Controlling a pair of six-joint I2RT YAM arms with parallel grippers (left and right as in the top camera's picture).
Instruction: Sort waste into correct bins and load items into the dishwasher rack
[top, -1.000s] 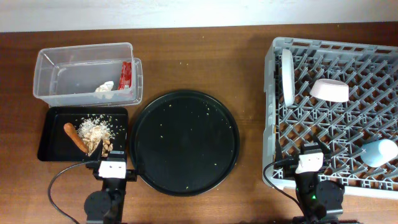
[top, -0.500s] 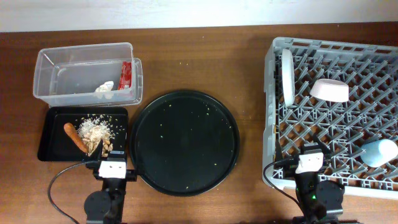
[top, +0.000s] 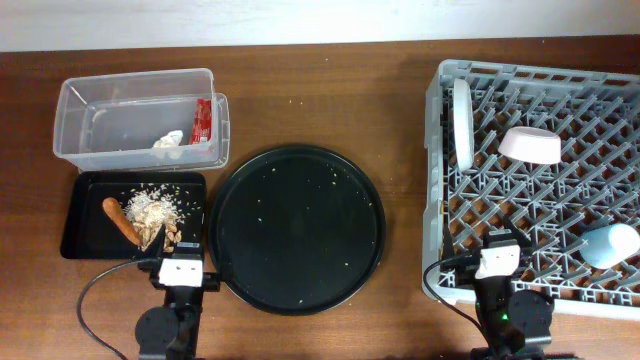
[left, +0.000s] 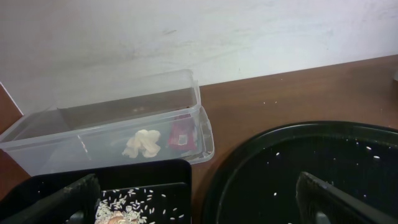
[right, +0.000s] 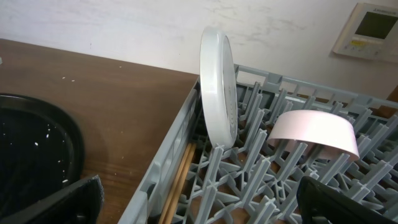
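Observation:
The clear tub at the back left holds the red wrapper and the white tissue. The shallow black tray in front of it holds beige food scraps and the orange stick. The grey rack on the right holds the plate on edge, the white bowl upside down and the light-blue cup. My left gripper is open and empty at the black tray's front corner. My right gripper is open and empty over the rack's front left part.
The large round black tray lies in the middle with a few crumbs on it. Wooden chopsticks lie inside the rack along its left wall. Bare brown table runs between the round tray and the rack.

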